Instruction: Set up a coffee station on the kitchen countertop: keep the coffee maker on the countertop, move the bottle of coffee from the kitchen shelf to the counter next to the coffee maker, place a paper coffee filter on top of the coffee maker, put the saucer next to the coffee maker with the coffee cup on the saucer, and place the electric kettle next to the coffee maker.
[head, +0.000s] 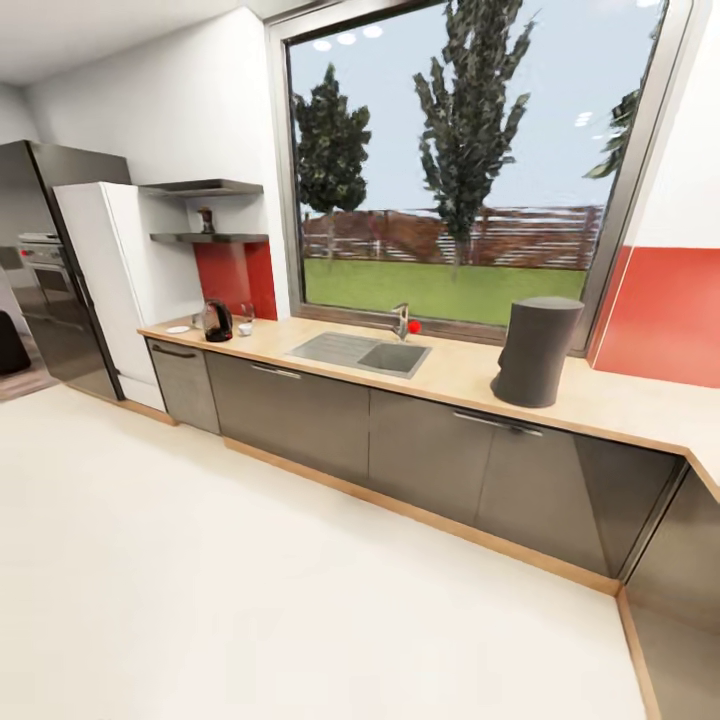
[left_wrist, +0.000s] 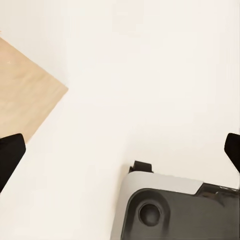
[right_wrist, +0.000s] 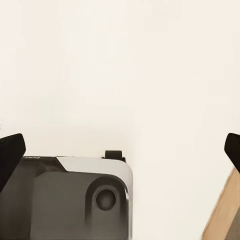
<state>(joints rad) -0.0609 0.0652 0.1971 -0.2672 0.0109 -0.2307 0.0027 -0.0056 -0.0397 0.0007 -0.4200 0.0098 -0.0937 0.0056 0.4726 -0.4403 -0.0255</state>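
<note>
Approach phase: the robot stands well back from the worktop (head: 440, 372), both arms lowered over the pale floor. Left gripper (left_wrist: 120, 150) and right gripper (right_wrist: 120, 150) fingers are spread wide, holding nothing.

The coffee maker (head: 535, 350) stands toward the worktop's right end. The electric kettle (head: 217, 321), showing dark contents, sits at the far left end beside the saucer (head: 178, 329) and what is probably the coffee cup (head: 245, 328), too small to confirm. The bottle of coffee (head: 206, 220) rests on the kitchen shelf (head: 210, 238).

Recommended: drive toward the left end, stop square to the worktop, then raise an arm
</note>
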